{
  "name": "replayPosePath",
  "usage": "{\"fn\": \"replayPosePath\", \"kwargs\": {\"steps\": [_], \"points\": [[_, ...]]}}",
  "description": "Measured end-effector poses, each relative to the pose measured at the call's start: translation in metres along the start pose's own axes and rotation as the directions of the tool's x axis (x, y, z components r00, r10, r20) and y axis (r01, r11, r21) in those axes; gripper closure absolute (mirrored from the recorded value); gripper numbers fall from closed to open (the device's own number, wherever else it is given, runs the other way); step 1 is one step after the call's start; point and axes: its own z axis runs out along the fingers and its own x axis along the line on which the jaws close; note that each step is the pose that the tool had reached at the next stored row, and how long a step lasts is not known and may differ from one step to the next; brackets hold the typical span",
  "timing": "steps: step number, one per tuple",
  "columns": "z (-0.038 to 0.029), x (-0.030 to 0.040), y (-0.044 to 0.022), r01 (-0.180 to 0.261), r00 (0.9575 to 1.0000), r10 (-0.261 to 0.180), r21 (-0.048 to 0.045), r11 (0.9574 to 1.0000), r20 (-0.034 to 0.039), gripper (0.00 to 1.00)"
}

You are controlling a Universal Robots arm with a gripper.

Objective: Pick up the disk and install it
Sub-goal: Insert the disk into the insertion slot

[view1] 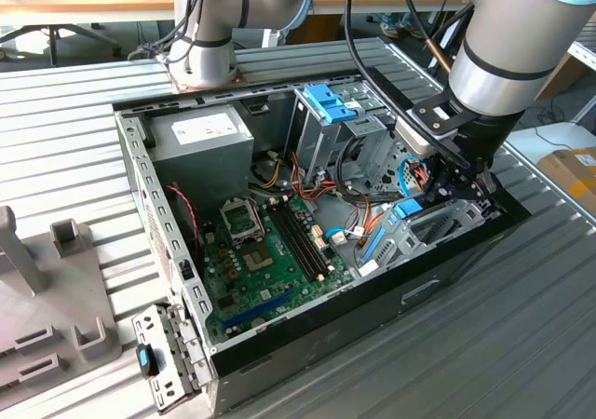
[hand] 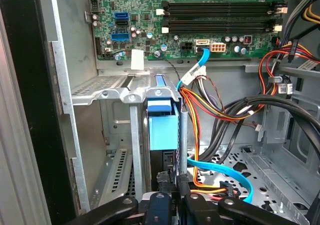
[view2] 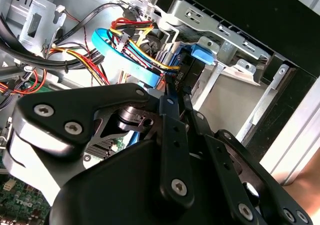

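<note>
1. Reaching down into the open computer case (view1: 140,172), the gripper (view1: 453,182) has its fingers closed on the disk (hand: 163,130), clamped at the dark end farthest from the blue end tab.
2. In the first wrist view the disk stands on edge, its blue tab pushed up against the grey metal drive bracket (hand: 115,92) at the case's front wall, with the slot's side plates close on both sides.
3. In the second wrist view the disk (view2: 192,65) shows past the black finger links, its tab just beside the same perforated bracket (view2: 225,40).
4. Crowding one side of the disk is a bundle of red, yellow and orange wires (hand: 210,105), and a flat blue cable (hand: 220,167) loops across just beside the fingers.
5. A thick black cable (hand: 280,115) sweeps through the open floor of the case, apart from the disk.
6. In the exterior view, the tall grey cage with a blue latch (view1: 328,102) stands near the arm, toward that view's left of the gripper.
7. Beyond the bracket lies the green motherboard (view1: 265,251), with open room above it.
8. On the far side of the disk from the wires, the case's front wall (hand: 60,110) leaves little room.
</note>
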Motion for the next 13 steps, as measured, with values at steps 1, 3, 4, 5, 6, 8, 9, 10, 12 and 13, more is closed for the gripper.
{"fn": "replayPosePath", "kwargs": {"steps": [1, 3, 4, 5, 6, 8, 9, 10, 12, 13], "points": [[0.0, 0.0, 0.0, 0.0, 1.0, 0.0, 0.0, 1.0, 0.0, 0.83], [0.0001, 0.0, 0.0, 0.0, 1.0, 0.0, 0.0, 1.0, 0.0, 0.83], [0.0001, 0.0, 0.0, 0.0, 1.0, 0.0, 0.0, 1.0, 0.0, 0.83], [0.0002, 0.0, 0.0001, 0.0, 1.0, 0.0, -0.0002, 1.0, 0.0002, 0.83], [0.0005, 0.0, 0.0002, 0.0, 1.0, 0.0, -0.0001, 1.0, 0.0007, 0.82], [0.0003, 0.0, 0.0, 0.0, 1.0, 0.0, -0.0001, 1.0, 0.0001, 0.66], [0.0004, 0.0, 0.0001, 0.0, 1.0, 0.0, -0.0001, 1.0, 0.0003, 0.6], [0.0005, 0.0, 0.0001, 0.0, 1.0, 0.0, 0.0001, 1.0, 0.0006, 0.54], [0.0005, 0.0, 0.0001, 0.0, 1.0, 0.0, 0.0, 1.0, 0.0004, 0.47], [0.0004, 0.0, 0.0001, 0.0, 1.0, 0.0, 0.0, 1.0, 0.0002, 0.47]]}}
